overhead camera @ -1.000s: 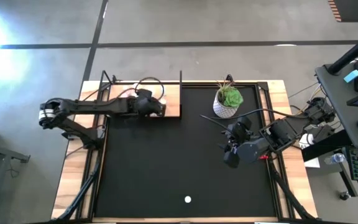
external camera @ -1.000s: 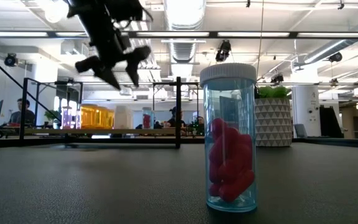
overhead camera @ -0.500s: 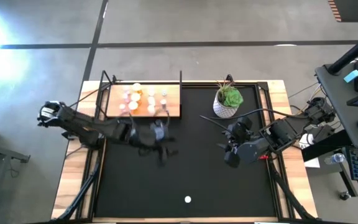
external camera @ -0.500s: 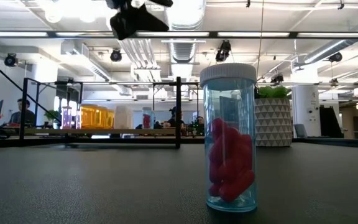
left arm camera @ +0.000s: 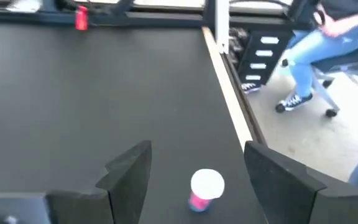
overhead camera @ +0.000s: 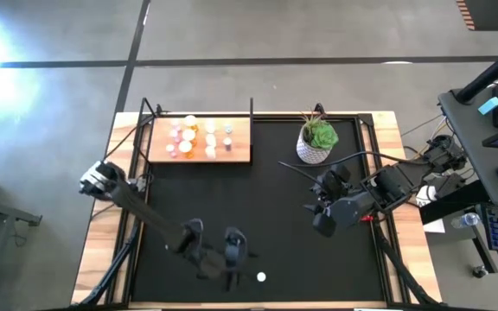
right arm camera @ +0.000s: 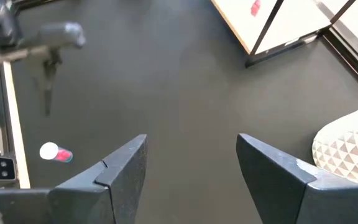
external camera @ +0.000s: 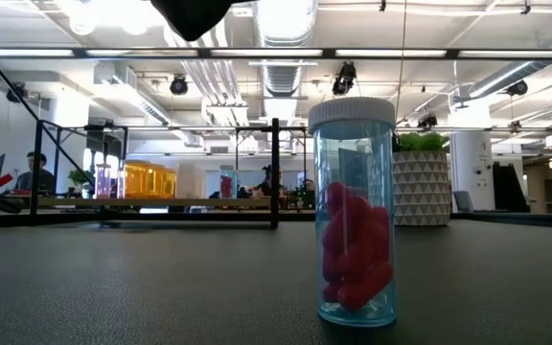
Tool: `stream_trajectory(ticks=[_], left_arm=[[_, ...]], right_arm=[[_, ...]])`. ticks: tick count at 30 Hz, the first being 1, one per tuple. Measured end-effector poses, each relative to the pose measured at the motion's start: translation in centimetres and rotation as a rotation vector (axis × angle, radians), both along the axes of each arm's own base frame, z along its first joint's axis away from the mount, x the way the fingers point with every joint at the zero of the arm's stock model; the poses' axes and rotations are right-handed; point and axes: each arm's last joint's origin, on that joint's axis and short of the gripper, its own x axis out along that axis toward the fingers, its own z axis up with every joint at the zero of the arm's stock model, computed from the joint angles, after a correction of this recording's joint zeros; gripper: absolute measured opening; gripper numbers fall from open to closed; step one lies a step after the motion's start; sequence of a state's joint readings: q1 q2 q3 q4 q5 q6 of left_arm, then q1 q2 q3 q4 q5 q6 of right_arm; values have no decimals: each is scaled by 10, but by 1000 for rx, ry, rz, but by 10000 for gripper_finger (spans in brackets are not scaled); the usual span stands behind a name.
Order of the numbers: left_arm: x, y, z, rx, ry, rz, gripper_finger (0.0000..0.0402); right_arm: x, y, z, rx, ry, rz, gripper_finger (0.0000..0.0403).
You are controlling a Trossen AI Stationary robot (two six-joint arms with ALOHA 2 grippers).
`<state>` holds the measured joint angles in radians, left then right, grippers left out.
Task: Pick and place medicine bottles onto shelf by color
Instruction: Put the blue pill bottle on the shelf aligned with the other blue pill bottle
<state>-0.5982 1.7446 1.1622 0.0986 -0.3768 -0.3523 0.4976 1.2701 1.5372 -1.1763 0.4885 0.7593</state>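
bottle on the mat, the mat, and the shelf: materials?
Bottle: looks like clear, blue-tinted glossy plastic with a ribbed white cap; the pink capsules show through the wall. Mat: black and matte, finely pebbled up close, likely rubber or foam. Shelf: light wood, going by its colour; finish unclear.

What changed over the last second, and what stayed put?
The left arm swung from the shelf at the far left corner across the black mat to the near edge. The left gripper, open and empty, now sits beside the lone bottle of pink pills. That bottle, the bottles on the shelf, the plant and the right gripper, open mid-mat, stayed unmoved.
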Motion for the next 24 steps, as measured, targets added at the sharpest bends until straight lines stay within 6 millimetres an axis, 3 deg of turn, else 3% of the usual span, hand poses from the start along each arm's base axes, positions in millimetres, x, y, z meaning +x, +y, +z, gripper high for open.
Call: stream_trajectory(ticks=[5, 10, 16, 24], left_arm=[[16, -29, -21, 32, 29, -40, 240], [28, -45, -32, 89, 23, -47, 240], [33, -47, -56, 130, 68, -21, 240], [33, -46, -69, 137, 88, 22, 240]], right_arm=[[0, 0, 0, 1, 0, 0, 237], [0, 1, 0, 15, 5, 10, 237], [0, 1, 0, 30, 2, -3, 238], [0, 1, 0, 35, 4, -5, 238]])
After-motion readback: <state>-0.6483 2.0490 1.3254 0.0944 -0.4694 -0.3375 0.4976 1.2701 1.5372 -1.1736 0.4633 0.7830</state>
